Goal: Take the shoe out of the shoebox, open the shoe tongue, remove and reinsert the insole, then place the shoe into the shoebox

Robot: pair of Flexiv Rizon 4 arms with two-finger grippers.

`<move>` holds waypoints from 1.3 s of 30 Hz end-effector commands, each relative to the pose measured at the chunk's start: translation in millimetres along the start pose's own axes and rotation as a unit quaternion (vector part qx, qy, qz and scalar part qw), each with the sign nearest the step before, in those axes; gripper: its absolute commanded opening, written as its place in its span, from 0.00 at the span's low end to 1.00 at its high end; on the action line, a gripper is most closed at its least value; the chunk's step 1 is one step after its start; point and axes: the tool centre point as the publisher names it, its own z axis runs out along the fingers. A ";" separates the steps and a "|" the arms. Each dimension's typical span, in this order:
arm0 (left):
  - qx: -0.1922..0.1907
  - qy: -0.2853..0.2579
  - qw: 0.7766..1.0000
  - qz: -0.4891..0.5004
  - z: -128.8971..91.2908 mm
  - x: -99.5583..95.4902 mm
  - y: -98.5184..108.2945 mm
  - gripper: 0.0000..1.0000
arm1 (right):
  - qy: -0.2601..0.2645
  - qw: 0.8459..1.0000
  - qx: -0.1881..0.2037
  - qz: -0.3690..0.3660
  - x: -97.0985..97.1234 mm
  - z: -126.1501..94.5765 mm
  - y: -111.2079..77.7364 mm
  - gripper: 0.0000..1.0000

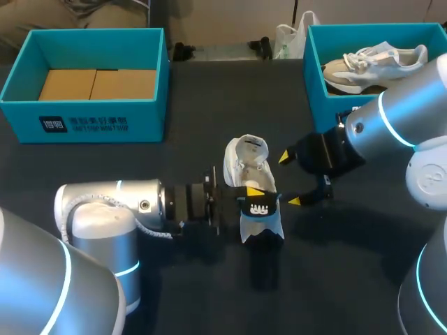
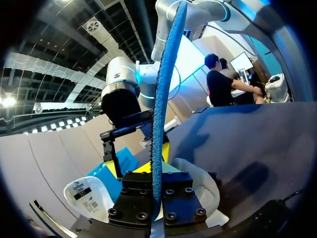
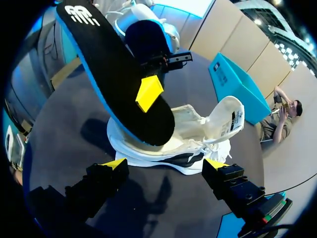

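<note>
Left gripper (image 1: 254, 194) clamps the insole (image 3: 114, 74), whose lower end points down into the shoe (image 1: 246, 157) directly beneath; right gripper (image 1: 290, 179), wide open and empty, flanks the shoe.

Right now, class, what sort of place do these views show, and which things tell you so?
Probably a robotics test bench: a dark table with a teal shoebox, a white shoe, and the left gripper holding its insole.
</note>
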 end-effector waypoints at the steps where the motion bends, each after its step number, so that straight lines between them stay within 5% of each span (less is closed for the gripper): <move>1: 0.003 0.000 1.000 0.003 8.2 -1.9 11.7 0.00 | -0.001 1.000 0.002 0.000 0.3 1.6 0.5 1.00; 22: -0.026 0.013 0.999 0.028 11.0 -9.8 53.7 0.00 | -0.001 1.000 0.002 0.000 0.3 1.6 0.5 1.00; 32: -0.033 0.017 0.999 0.025 8.3 -10.6 58.1 0.00 | -0.001 1.000 0.002 0.000 0.3 1.6 0.5 1.00; 34: -0.033 0.017 0.999 0.025 7.2 -11.4 53.0 0.32 | -0.001 1.000 0.002 0.000 0.3 1.6 0.5 1.00; 39: -0.034 0.026 0.999 0.029 5.9 -11.6 40.3 0.45 | -0.001 1.000 0.002 0.000 0.3 1.6 0.5 1.00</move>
